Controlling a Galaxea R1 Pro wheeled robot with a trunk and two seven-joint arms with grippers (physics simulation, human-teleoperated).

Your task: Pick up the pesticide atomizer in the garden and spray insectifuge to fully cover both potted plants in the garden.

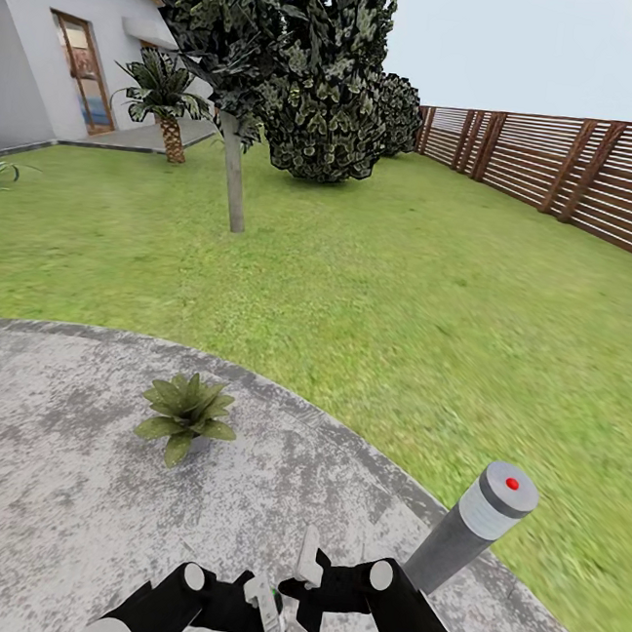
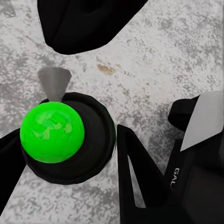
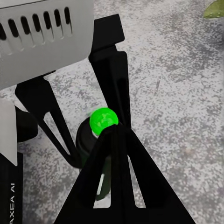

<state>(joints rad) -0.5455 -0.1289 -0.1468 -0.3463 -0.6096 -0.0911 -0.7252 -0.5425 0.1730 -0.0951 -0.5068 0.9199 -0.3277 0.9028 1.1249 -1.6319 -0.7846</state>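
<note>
Low over the patio, the left gripper's fingers grasp the pesticide atomizer, while the right gripper, whose finger state I cannot tell, crowds close and could knock it loose.

Head view — high on the robot, facing forward and down across the grey round patio to lawn, fence and house far off; both arms enter at the near edge.

Left wrist view — very near, looking straight down onto the green-capped pesticide atomizer and paving.

Right wrist view — equally near, angled down on that same atomizer and the same paving; shared ground is the patio's near edge.
</note>
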